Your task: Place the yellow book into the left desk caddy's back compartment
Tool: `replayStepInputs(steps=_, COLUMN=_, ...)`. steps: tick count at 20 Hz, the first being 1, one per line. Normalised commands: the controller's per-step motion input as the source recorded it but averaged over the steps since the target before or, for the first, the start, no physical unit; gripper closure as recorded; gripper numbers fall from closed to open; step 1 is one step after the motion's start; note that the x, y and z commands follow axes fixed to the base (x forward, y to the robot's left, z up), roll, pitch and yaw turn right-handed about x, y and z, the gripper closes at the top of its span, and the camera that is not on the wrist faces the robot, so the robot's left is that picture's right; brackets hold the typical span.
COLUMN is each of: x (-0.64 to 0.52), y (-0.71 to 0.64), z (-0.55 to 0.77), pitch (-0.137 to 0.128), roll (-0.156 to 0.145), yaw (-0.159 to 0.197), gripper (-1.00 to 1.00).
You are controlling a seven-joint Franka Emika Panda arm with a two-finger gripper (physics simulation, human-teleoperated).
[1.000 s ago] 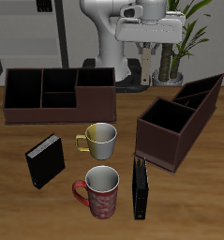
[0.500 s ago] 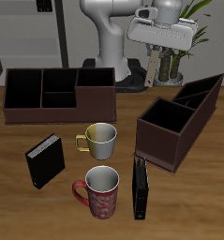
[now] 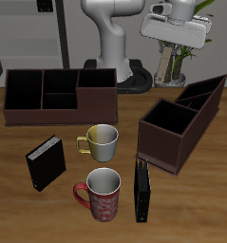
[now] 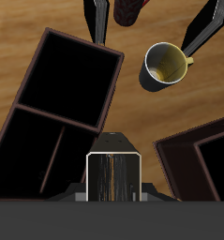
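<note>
Table (image 3: 196,204) front first: I see a red patterned mug (image 3: 103,193) at lower centre of the exterior frame. A black book (image 3: 141,190) stands on edge just beside it. A second black book (image 3: 46,163) stands well apart at lower left. Behind the red mug sits a yellow-handled mug (image 3: 101,140).

Farther back on the right of that frame is the left desk caddy (image 3: 167,142), turned at an angle. Its large square section faces the mugs, and the back compartment (image 3: 213,85) is at the far end. A matching brown caddy (image 3: 58,116) lies broadside at upper left.

Beyond both, at upper right, my claw (image 3: 166,53) hangs high over the back of the table. It is clamped on the yellow book (image 3: 165,68), which hangs upright beneath it in front of a potted plant (image 3: 186,57), clear of either caddy. In the wrist view I see the book edge-on, with the angled caddy's open sections to the left of it.
</note>
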Motion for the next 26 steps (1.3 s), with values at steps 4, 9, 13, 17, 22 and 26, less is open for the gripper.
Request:
replayStepInputs(steps=4, x=-0.05, y=0.25, z=0.02, pitch=0.003, roll=0.047, yaw=-0.029, gripper=1.0)
replayStepInputs(steps=9, x=0.02, y=0.33, z=0.03, pitch=-0.006, roll=0.045, yaw=-0.007, gripper=1.0)
replayStepInputs(steps=13, x=0.15, y=0.16, z=0.01, pitch=0.001, roll=-0.03, yaw=-0.018, gripper=1.0)
replayStepInputs(steps=17, x=0.1, y=0.16, z=-0.02, pitch=0.011, roll=0.005, yaw=-0.013, gripper=1.0)
replayStepInputs(steps=22, x=0.13, y=0.2, z=-0.01, pitch=-0.004, roll=0.014, yaw=-0.011, gripper=1.0)
replayStepInputs(steps=26, x=0.05, y=0.22, z=-0.02, pitch=0.001, roll=0.036, yaw=-0.002, gripper=1.0)
